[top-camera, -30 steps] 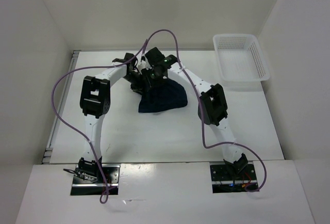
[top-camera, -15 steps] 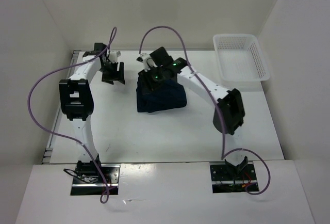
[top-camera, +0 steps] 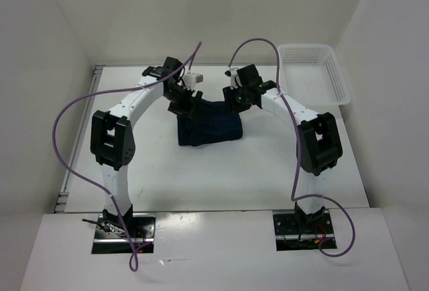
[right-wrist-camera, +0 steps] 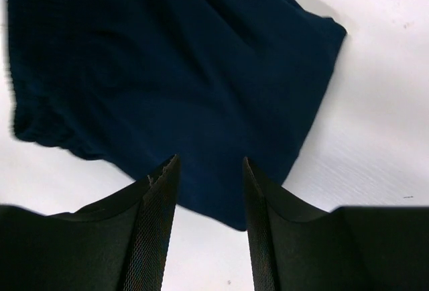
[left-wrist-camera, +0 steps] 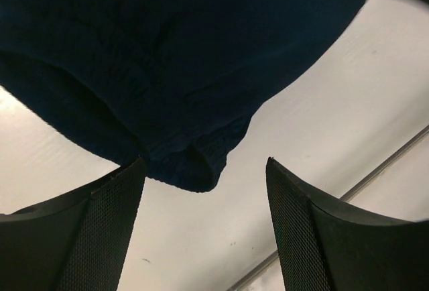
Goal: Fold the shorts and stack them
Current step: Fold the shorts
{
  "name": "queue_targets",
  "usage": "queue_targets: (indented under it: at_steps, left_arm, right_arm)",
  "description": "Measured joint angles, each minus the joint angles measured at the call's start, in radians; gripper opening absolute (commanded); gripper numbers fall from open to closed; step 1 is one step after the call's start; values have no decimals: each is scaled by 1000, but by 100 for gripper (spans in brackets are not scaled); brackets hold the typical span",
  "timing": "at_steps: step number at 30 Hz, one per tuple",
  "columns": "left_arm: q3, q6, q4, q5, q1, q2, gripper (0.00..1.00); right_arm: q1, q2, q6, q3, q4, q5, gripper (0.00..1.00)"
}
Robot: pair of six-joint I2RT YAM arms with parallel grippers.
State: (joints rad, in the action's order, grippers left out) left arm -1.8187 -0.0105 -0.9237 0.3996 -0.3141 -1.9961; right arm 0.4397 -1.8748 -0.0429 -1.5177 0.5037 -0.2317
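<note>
The shorts (top-camera: 211, 129) lie as a folded bundle in the middle of the surface (top-camera: 201, 177), long axis running left to right. Both hands sit at its far edge: the left hand (top-camera: 182, 100) at the far-left corner, jaws wide apart and empty, and the right hand (top-camera: 234, 98) at the far-right corner, jaws apart but narrower, fabric lying flat below the gap. The cloth extends nearward from both hands, about equally close to each, and the next move likely has the left hand close first, alone.
</note>
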Motion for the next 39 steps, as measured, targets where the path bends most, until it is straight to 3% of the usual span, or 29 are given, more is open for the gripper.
queue_targets:
  at_steps: [12, 18, 20, 24, 25, 29, 35, 39]
  left_arm:
    - [26, 6, -20, -50, -2, -76, 81]
    - [25, 5, -19, 10, -2, -145, 72]
    - [20, 6, -21, 18, -2, -182, 67]
    - [8, 6, -29, 26, 0, -220, 37]
    - [2, 8, -33, 29, 0, -222, 23]
    - [-19, 6, -37, 38, 0, -222, 3]
    - [-47, 7, -60, 38, 3, -222, 0]
    - [-123, 6, -105, 50, 13, -218, 5]
  right_arm:
    - [-17, -33, 10, 43, -58, 8, 48]
    - [-22, -34, 12, 71, -61, 8, 48]
    - [-22, -34, 14, 71, -63, 8, 48]
    - [-22, -34, 15, 71, -66, 8, 48]
    - [-22, -34, 15, 72, -68, 8, 48]
    - [-23, -33, 18, 92, -86, 12, 46]
    - [-24, -34, 26, 147, -93, 38, 45]
    - [-24, -34, 37, 154, -97, 42, 44]
